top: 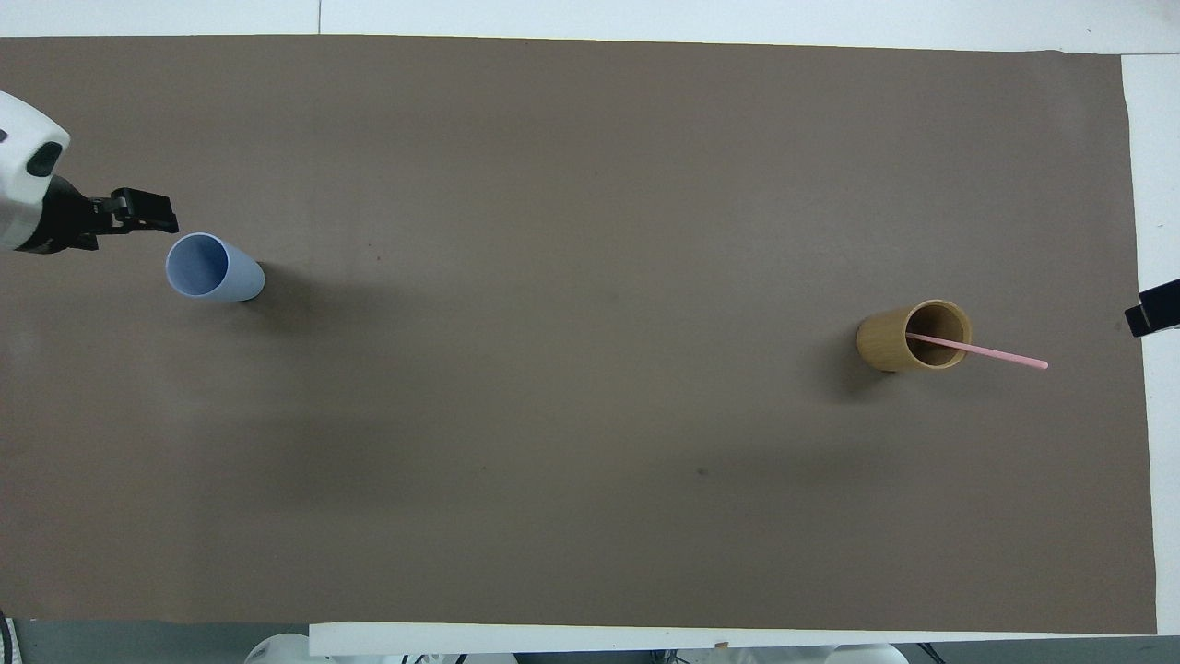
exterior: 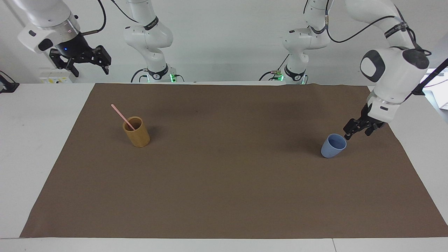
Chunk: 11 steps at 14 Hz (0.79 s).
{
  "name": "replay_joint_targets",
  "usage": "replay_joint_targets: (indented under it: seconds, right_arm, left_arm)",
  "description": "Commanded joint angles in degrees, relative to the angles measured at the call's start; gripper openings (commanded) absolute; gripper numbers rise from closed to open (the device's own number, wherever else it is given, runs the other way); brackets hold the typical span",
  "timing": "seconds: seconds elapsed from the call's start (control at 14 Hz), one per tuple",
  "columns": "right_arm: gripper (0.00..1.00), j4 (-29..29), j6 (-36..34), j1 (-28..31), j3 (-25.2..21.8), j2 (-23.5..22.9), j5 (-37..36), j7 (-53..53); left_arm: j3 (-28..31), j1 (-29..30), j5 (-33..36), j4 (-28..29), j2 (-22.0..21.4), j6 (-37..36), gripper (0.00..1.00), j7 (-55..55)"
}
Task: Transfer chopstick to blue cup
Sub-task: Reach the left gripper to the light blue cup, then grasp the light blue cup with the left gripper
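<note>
Chopstick (exterior: 122,116) leaning in tan cup (exterior: 137,132), blue cup (exterior: 333,145) upright on brown mat (exterior: 227,182), left gripper (exterior: 354,132) open just beside its rim, right gripper (exterior: 88,61) open, raised off the mat.

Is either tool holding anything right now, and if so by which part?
Nothing is held. The chopstick stands in the tan cup; the left tool is beside the blue cup, not gripping it.

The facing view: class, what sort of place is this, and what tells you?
Probably a robotics lab: four white arms mounted at a table covered with brown paper, and only test props, a blue cup and tan cup.
</note>
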State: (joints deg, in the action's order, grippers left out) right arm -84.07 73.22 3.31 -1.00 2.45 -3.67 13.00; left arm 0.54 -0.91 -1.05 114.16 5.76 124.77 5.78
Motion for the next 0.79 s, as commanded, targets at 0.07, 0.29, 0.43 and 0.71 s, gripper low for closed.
replay_joint_targets:
  seconds: [0.07, 0.29, 0.43, 0.71]
  right_arm:
    - [1.0, -1.4, -0.2, 0.3, 0.4, 1.2, 0.0, -0.4]
    - [1.0, -1.4, -0.1, 0.3, 0.4, 1.2, 0.0, -0.4]
    - [1.0, -1.4, -0.1, 0.3, 0.4, 1.2, 0.0, -0.4]
    - [1.0, -1.4, -0.1, 0.3, 0.4, 1.2, 0.0, -0.4]
  left_arm:
    - [0.2, 0.6, 0.5, 5.6, -0.7, 1.2, 0.01, -1.9]
    - [0.1, 0.5, 0.5, 6.5, -0.6, 2.8, 0.0, -1.8]
    - [-0.1, -0.2, 0.5, 6.3, -0.4, 3.3, 0.0, -1.2]
    - [-0.3, -15.4, 0.2, 3.2, 0.6, 2.8, 0.0, 16.7]
